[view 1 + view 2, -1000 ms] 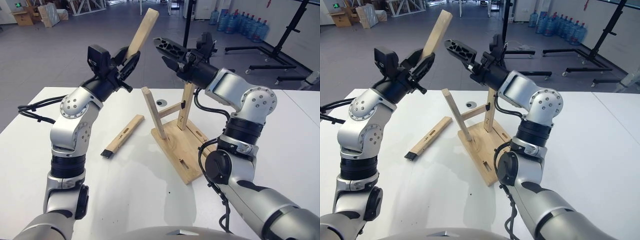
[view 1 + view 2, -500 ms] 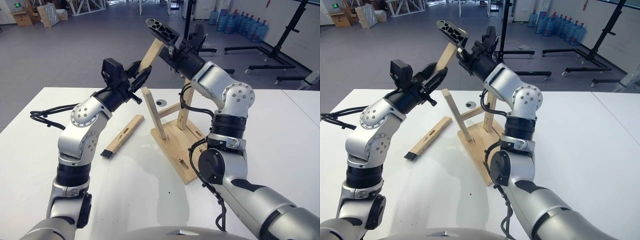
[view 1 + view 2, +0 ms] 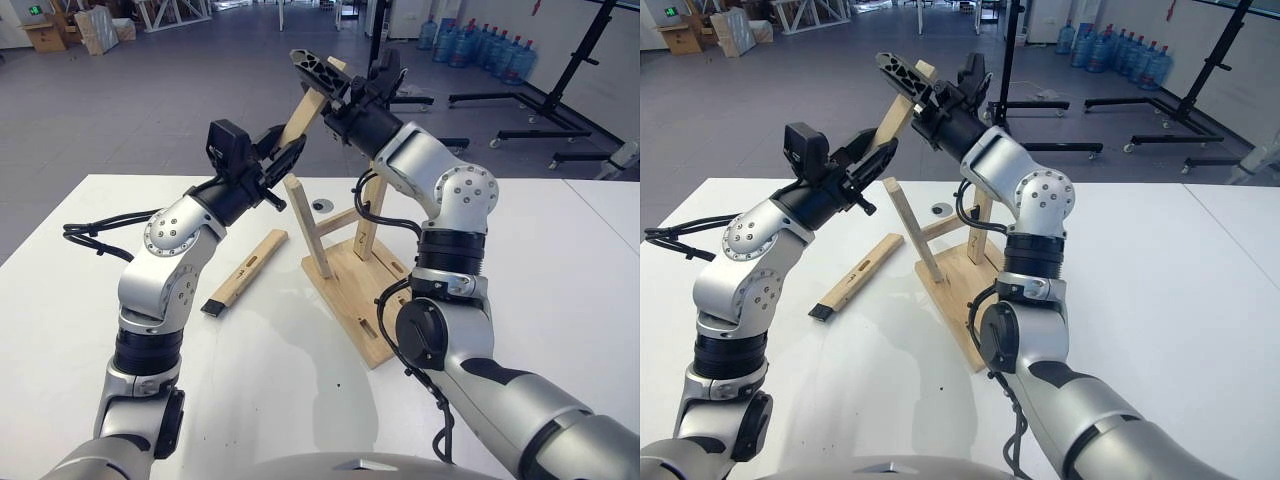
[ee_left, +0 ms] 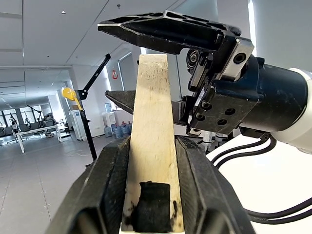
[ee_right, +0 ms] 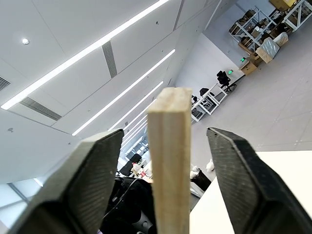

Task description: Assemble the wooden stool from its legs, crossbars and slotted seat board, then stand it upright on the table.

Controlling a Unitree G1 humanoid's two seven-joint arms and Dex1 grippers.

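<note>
Above the far side of the worktop (image 3: 250, 390), holds a wooden leg (image 3: 301, 110) in the left gripper (image 3: 284, 152), jaws closed against two opposite faces of its lower end. Tilts the leg upward and toward the robot's right, clear of the worktop. Brackets the upper end of the same leg with the right gripper (image 3: 318, 80), jaws wide, one finger on each side. Shows, in the right wrist view, a gap between each finger and the wood: no contact at that end. Shows, in the left wrist view, a dark patch on the leg face between the left jaws.

Below the raised leg: slotted seat board (image 3: 362, 300), flat on the worktop. Carries two further legs standing in it: a near leg (image 3: 308, 228), leaning, and a far leg (image 3: 370, 225), closer to upright. Links the two with a crossbar (image 3: 340, 220). Shows two uncovered slots in the board's upper face.

Beside the board, toward the robot's left and apart from it: loose leg (image 3: 247, 266), flat on the worktop, slot in its face, dark tip at the near end.
</note>
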